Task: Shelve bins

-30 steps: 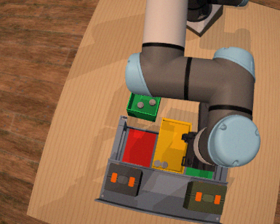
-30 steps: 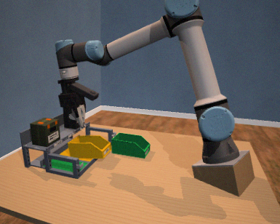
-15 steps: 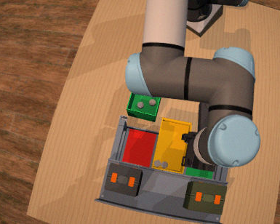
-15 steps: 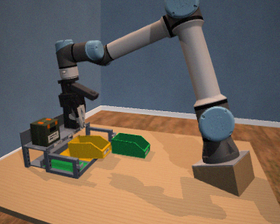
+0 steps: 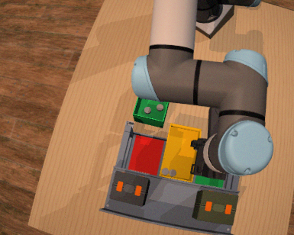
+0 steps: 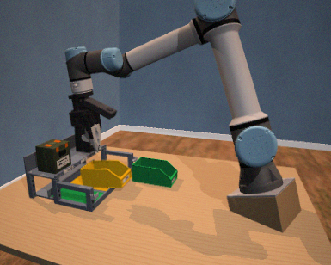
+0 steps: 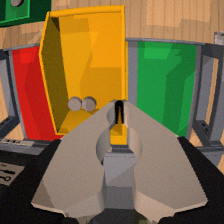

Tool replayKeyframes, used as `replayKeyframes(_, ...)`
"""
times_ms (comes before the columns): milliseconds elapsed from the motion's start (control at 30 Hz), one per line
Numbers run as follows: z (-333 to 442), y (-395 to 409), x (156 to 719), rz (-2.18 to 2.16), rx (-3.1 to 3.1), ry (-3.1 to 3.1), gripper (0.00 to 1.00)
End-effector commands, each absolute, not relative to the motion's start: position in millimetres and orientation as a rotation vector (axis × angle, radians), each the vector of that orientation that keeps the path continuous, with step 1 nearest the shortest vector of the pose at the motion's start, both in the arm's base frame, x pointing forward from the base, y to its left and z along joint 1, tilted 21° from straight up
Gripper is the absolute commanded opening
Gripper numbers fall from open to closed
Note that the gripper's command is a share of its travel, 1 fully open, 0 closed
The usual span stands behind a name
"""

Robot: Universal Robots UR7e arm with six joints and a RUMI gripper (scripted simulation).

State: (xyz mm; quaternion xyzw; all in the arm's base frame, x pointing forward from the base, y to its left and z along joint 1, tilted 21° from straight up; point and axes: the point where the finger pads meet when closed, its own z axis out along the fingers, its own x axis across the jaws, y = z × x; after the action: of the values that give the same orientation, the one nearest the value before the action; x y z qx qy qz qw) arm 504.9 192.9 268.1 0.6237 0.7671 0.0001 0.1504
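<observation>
The yellow bin (image 5: pixel 181 145) (image 6: pixel 102 176) (image 7: pixel 95 45) sits over the middle spot of the shelf, its low open front facing the robot and jutting out over the front lip. Two grey parts (image 5: pixel 169 172) (image 7: pixel 82 104) lie at its back end. My gripper (image 6: pixel 98 150) (image 7: pixel 119 101) is shut and empty, its tips just above the bin's side wall on the green side. The green bin (image 5: pixel 154 119) (image 6: pixel 152 172) (image 7: pixel 40 11) stands on the table outside the shelf with two grey parts. The red mark (image 5: pixel 146 152) (image 7: pixel 30 90) and green mark (image 5: pixel 209 181) (image 6: pixel 75 195) (image 7: pixel 165 90) are uncovered.
The grey upper board (image 5: pixel 169 198) covers the back of the shelf. It carries a dark toolbox (image 5: pixel 129 188) and an olive toolbox (image 5: pixel 216 207) (image 6: pixel 53 157). Side rails (image 5: pixel 121 152) (image 6: pixel 75 204) bound the shelf.
</observation>
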Motion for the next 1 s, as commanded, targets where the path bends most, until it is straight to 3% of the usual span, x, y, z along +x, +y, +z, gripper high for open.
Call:
replayKeyframes(0,268.8,193.1,504.9,0.003,1.794,2.200,0.00)
replayKeyframes(967,267.1,192.4,499.8,0.051,1.989,2.026,0.00)
